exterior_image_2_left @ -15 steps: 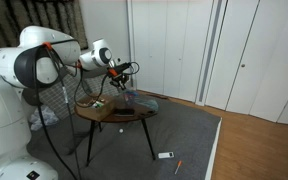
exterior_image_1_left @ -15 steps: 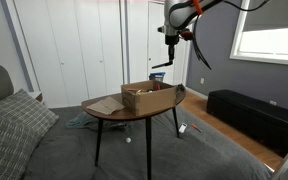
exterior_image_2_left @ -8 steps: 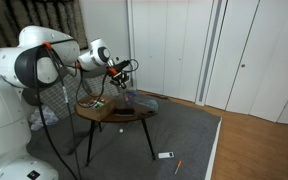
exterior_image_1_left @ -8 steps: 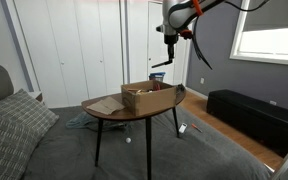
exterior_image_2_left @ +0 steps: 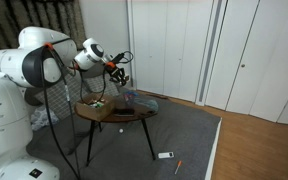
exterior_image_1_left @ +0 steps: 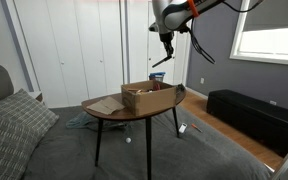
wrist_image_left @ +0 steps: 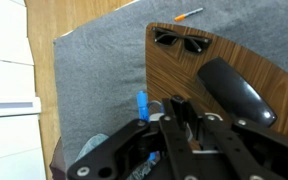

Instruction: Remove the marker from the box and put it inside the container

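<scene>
In an exterior view my claw (exterior_image_1_left: 168, 40) hangs high above the bench (exterior_image_1_left: 134, 116). The box (exterior_image_1_left: 149, 97) is at its 6 o'clock, well apart, and I can make out no marker there. In an exterior view the claw (exterior_image_2_left: 119, 73) sits at 12 o'clock of the bench, and the marker is too small to find. In the wrist view a blue stub, which I take for the marker (wrist_image_left: 141, 103), lies just at 9 o'clock of the claw (wrist_image_left: 180, 112). Its long axis runs 12 to 6, but I cannot tell which end is the tip. I also cannot tell whether the jaws clench it.

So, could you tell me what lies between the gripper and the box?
Just open air, in an exterior view: the gripper hangs high above the box, nothing between them.
</scene>
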You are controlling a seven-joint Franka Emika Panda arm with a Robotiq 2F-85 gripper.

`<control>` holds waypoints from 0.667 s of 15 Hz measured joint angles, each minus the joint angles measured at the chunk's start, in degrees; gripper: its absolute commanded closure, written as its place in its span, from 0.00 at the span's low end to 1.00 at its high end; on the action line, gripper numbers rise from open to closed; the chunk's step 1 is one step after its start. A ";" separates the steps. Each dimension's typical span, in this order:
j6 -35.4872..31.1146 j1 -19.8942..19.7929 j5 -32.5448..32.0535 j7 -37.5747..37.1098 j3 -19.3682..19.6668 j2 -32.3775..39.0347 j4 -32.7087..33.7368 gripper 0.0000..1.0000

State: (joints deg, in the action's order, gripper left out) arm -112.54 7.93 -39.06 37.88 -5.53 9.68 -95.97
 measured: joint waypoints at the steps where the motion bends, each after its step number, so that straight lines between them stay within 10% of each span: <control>1: 1.40 0.34 -1.82 0.86 -0.11 0.55 0.75 0.95; 10: 6.04 4.40 -18.94 6.06 -2.14 5.99 4.02 0.95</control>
State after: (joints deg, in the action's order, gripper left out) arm -106.50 12.33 -57.99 43.95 -7.67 15.67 -91.96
